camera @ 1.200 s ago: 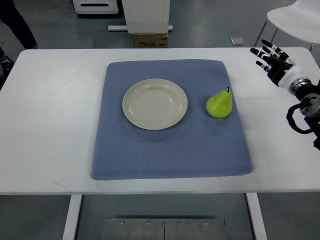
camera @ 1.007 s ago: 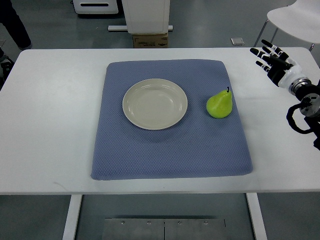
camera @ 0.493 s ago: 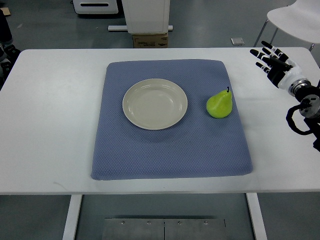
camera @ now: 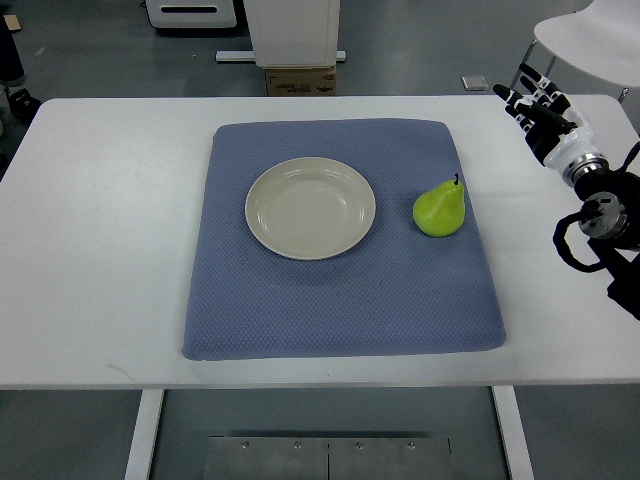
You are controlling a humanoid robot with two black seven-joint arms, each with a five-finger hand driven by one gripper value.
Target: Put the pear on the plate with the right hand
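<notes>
A green pear (camera: 440,209) lies on the right part of a blue mat (camera: 340,300), stem pointing away from me. An empty cream plate (camera: 311,207) sits on the mat to the left of the pear, a small gap between them. My right hand (camera: 536,106) is over the table's far right corner, fingers spread and empty, well to the right of and beyond the pear. The left arm does not show.
The mat lies on a white table (camera: 100,250). A white chair (camera: 590,40) stands past the far right corner. A cardboard box (camera: 300,80) and a white base stand on the floor beyond the table. A person's leg (camera: 10,60) shows at far left.
My right hand has shifted a little to the left and farther away, with the wrist turning. The person at far left has moved away. The pear and plate have not moved.
</notes>
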